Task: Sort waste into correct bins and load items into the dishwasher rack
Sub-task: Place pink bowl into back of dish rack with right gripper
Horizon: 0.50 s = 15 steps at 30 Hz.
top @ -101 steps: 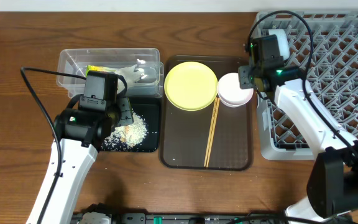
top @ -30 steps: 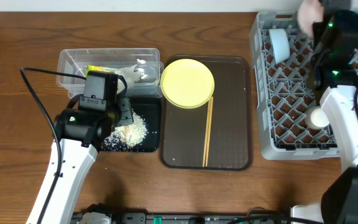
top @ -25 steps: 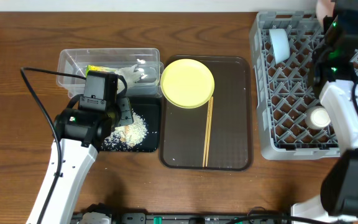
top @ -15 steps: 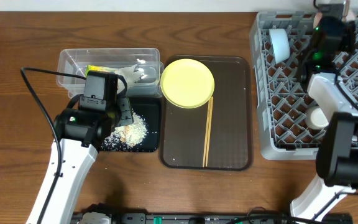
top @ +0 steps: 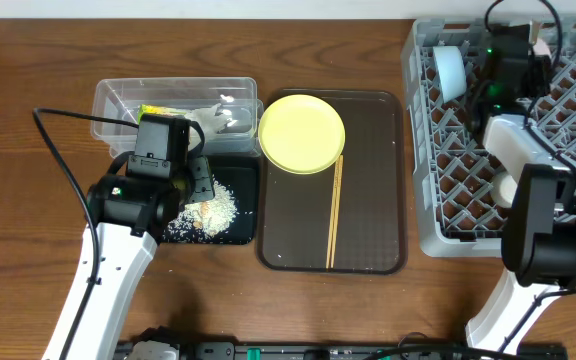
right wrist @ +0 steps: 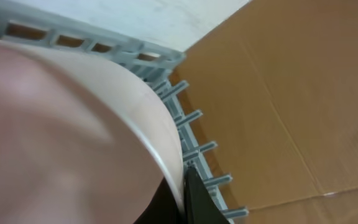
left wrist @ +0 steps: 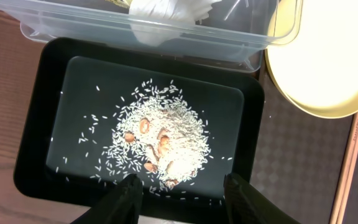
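My right gripper (top: pixel 528 40) is shut on the rim of the pale pink bowl (right wrist: pixel 61 137) and holds it tilted over the far edge of the grey dishwasher rack (top: pixel 558 150); the rack's pegs show in the right wrist view (right wrist: pixel 188 118). A light blue bowl (top: pixel 450 70) and a small cup (top: pixel 509 188) sit in the rack. My left gripper (left wrist: pixel 182 193) is open above the black tray (left wrist: pixel 42 93) of rice scraps (left wrist: pixel 160 134). The clear tub (top: pixel 118 100) holds the wrapper (top: pixel 158 112) and tissue (top: pixel 213 118). The yellow plate (top: pixel 301 133) and chopsticks (top: pixel 335 215) lie on the serving tray.
The dark brown serving tray (top: pixel 378 200) lies between the bins and the rack. The plate's rim overlaps the clear tub's corner (left wrist: pixel 284 18). A cardboard surface (right wrist: pixel 291 93) stands behind the rack. The left arm's cable (top: pixel 53 150) loops over the table.
My right gripper lifted the pink bowl off the serving tray, carried it to the rack's far side, then shifted left along the back edge. The left arm has not moved.
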Each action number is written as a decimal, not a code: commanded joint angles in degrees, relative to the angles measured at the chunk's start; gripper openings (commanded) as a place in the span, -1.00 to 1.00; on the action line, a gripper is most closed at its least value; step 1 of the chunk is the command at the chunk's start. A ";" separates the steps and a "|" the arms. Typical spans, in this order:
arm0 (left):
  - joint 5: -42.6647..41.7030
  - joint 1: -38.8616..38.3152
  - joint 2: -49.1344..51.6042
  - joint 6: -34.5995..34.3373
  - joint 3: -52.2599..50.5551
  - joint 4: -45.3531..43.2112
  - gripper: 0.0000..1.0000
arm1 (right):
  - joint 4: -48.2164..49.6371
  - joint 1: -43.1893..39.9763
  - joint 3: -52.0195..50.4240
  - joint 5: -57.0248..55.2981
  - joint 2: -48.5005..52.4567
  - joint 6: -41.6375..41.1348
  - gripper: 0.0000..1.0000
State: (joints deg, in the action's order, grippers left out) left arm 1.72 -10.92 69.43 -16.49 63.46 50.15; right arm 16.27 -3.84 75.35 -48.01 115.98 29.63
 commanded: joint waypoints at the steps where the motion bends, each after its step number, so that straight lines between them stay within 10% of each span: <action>1: 0.66 0.24 -0.13 -0.13 0.42 0.17 -0.07 | -5.75 1.18 -0.79 1.29 0.94 -5.22 -0.98; 5: 0.66 0.24 -0.13 -0.13 0.42 0.17 -0.07 | -12.13 2.10 -0.79 1.29 0.76 -13.64 -0.89; 15: 0.66 0.24 -0.13 -0.13 0.42 0.17 -0.07 | -24.41 2.91 -0.76 8.79 -6.25 -22.53 0.16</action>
State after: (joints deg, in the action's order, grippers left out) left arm 1.74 -10.92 69.43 -16.49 63.46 50.13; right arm -7.25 -1.58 74.83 -44.03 113.40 10.35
